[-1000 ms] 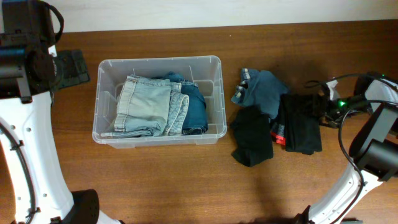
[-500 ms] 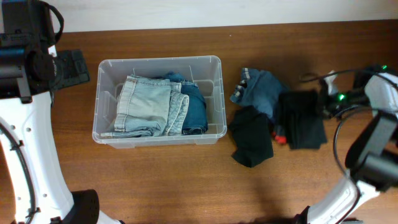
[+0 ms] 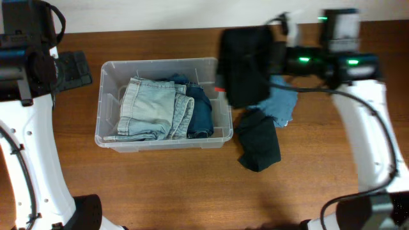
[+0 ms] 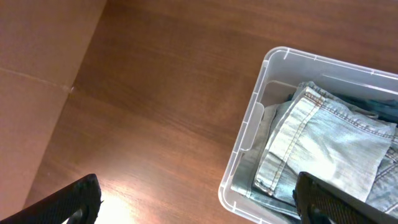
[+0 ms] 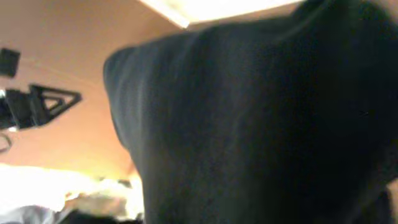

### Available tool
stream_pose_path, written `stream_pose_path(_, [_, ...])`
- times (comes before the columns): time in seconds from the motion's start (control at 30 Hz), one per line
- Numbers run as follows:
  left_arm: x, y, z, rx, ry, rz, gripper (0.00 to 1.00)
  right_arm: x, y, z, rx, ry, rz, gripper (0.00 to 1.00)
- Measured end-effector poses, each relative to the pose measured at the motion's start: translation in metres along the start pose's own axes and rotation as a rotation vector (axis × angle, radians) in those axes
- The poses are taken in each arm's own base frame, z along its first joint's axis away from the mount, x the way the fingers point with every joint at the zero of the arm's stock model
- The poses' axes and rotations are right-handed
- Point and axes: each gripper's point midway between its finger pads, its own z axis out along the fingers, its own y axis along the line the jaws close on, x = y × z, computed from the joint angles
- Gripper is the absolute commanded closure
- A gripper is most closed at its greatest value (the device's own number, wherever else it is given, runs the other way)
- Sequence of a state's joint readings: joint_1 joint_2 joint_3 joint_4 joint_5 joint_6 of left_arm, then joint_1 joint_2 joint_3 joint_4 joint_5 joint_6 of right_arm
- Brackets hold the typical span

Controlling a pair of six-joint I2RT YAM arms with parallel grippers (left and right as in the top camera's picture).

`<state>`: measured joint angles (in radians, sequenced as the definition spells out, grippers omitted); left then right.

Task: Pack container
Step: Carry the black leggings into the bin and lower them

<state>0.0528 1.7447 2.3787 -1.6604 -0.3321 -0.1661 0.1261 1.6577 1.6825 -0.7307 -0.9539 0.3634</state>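
The container [image 3: 101, 108], a clear plastic bin, stands left of centre and holds folded light denim [image 3: 150, 108] and a darker blue garment [image 3: 203, 114]. My right gripper [image 3: 278, 59] is shut on a black garment [image 3: 246, 64], which hangs in the air over the bin's right end. That black cloth [image 5: 261, 118] fills the right wrist view and hides the jaws. My left gripper [image 4: 202, 200] is open and empty, hovering over the table by the bin's left rim [image 4: 249, 127]. Its dark fingers [image 4: 74, 199] show at the bottom edge.
On the table to the right of the bin lie a blue garment [image 3: 281, 105] and a second black garment [image 3: 259, 148]. The right arm [image 3: 358, 96] reaches in from the right side, and its cable trails along the arm toward the front edge.
My right gripper shut on the black garment at the far right, then lifted it up and left toward the bin. The blue garment shifted slightly. The left arm stayed still.
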Motion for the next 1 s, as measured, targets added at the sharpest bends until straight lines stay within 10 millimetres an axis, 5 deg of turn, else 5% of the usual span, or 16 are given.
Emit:
stream_pose_path(0.1, [0.0,0.0,0.0,-0.001,0.0,0.001,0.01,0.022,0.021,0.051,-0.019,0.081,0.034,0.95])
stream_pose_path(0.2, [0.0,0.0,0.0,-0.001,0.0,0.0,0.01,0.041,0.016,0.086,0.048,0.129,0.065,0.95])
stream_pose_path(0.3, [0.0,0.0,0.0,-0.001,0.0,0.0,0.01,0.049,-0.011,0.111,0.135,0.145,0.087,0.95])
stream_pose_path(0.5, [0.0,0.0,0.0,-0.001,0.0,0.0,0.01,0.063,-0.101,0.149,0.348,0.17,0.147,0.86])
stream_pose_path(0.6, [0.0,0.0,0.0,-0.001,0.0,0.0,0.01,0.07,-0.138,0.155,0.451,0.18,0.134,0.75])
stream_pose_path(0.7, [0.0,0.0,0.0,-0.001,0.0,0.0,0.01,0.066,-0.152,0.15,0.524,0.166,0.065,0.57])
stream_pose_path(0.9, [0.0,0.0,0.0,-0.001,0.0,0.001,0.01,0.058,-0.145,0.14,0.555,0.172,-0.052,0.44])
stream_pose_path(1.0, [0.0,0.0,0.0,-0.001,0.0,0.001,0.01,0.039,-0.13,0.126,0.58,0.122,-0.112,0.44])
